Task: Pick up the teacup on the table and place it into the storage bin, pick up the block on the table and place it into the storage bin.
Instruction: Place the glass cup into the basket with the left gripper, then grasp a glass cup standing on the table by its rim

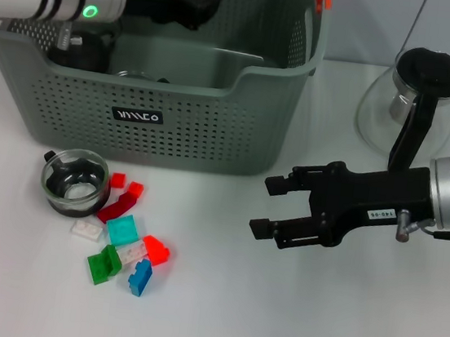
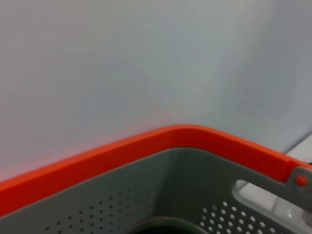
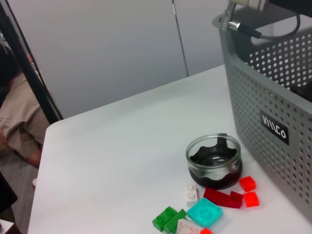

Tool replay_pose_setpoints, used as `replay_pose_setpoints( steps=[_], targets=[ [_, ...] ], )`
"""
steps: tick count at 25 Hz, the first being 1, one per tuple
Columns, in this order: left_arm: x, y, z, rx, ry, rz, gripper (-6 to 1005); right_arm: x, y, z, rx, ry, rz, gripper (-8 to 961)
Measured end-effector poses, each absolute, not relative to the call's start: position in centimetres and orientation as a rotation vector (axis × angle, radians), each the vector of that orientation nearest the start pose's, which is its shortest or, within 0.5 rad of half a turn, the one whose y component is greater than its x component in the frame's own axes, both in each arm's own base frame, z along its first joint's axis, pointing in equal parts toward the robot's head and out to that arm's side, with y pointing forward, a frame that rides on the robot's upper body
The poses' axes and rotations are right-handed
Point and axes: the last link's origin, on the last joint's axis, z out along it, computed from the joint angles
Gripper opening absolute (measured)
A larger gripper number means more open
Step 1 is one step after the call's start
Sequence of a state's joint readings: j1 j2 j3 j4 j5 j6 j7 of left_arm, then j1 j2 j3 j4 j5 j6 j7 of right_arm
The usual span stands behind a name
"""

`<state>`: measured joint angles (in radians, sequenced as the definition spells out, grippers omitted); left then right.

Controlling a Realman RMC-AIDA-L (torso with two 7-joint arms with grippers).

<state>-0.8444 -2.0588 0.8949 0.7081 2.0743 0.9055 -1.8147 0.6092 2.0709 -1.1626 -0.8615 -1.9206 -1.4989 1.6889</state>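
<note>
One storage bin [image 1: 173, 121], at least two teacups, one glass pot [image 1: 397, 103], perhaps nine blocks [image 1: 123, 230].

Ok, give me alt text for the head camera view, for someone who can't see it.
An open black right claw hovers over a white table, pointing toward a glass teacup and scattered colourful blocks in front of a grey-green storage bin. The left arm reaches into the bin; a glass pot stands to the right.

Matt perforated plastic storage bin [image 1: 206, 125]
</note>
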Motion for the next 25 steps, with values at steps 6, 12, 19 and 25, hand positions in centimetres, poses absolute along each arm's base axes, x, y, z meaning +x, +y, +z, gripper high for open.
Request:
replay_pose_setpoints(
  steps=[6,12,19,25],
  targets=[
    [-17.1,46.8,0.3,-2.38,-0.639,-0.37,136,18.4,34.6,-3.2,-3.047,0.493,0.428,803],
    [-17.2,46.8,0.3,-2.38,-0.645,-0.371,145,18.1,34.6,-3.4,-3.057,0.474,0.416,804],
    [-17.4,46.9,0.6,-2.371,-0.654,-0.371,401,17.9,34.5,-3.6,-3.061,0.474,0.422,803],
    [-17.0,46.9,1.7,-2.366,-0.653,-0.403,616,17.9,34.3,-4.1,-3.065,0.461,0.436,802]
  ],
)
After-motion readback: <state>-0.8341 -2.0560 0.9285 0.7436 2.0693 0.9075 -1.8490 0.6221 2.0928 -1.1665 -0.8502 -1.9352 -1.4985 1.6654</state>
